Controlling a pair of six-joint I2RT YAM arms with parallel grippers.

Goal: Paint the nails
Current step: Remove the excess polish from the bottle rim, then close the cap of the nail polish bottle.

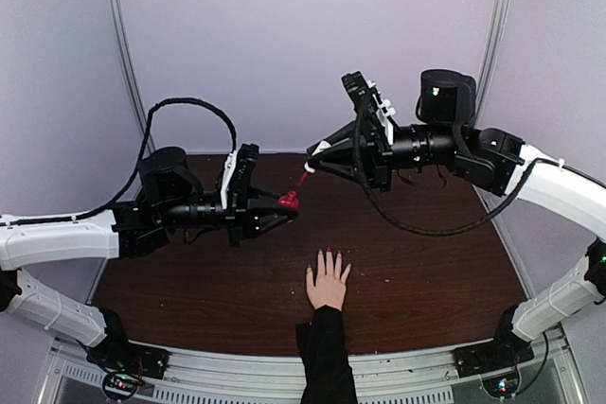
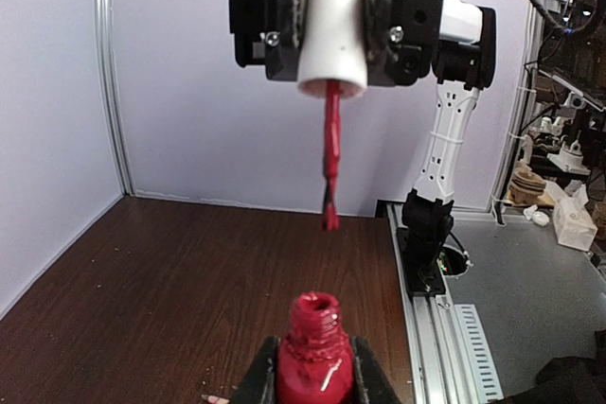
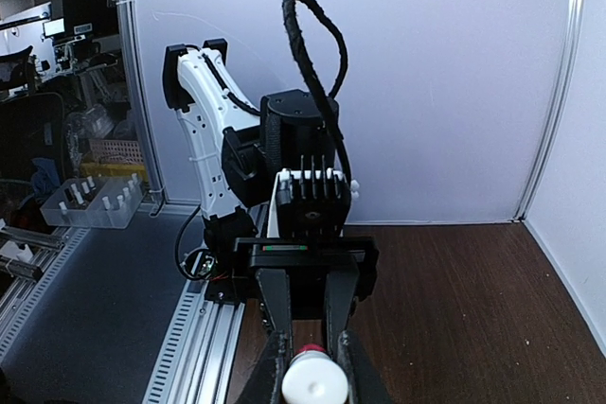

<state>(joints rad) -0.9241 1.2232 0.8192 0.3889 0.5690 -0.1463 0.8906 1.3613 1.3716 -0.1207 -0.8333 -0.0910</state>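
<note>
- Black sleeve came in at 6 o'clock of the top view, closest to the lens, and ended in a pale hand lying flat, palm down, on the dark wooden desk.
- Its fingers pointed toward 12 o'clock, slightly spread; the nails sat at their tips, just below the middle of the desk, the middle finger's polished red, the others too small to tell whether bare or polished.
- At 9 o'clock the left arm reached in level toward the centre.
- The left pincer was clamped on a small red bottle, held upright above the desk at about 11 o'clock from the hand, well apart from it. The bottle's neck stood uncapped, smeared with red.
- Straight above the neck, not touching it, hung a red-coated brush, pointing down.
- The brush stem came out of a white cap.
- The right pincer was closed tight around that cap, at 1 o'clock from the bottle.
- The right arm stretched in from 3 o'clock, raised higher than the left.
</note>
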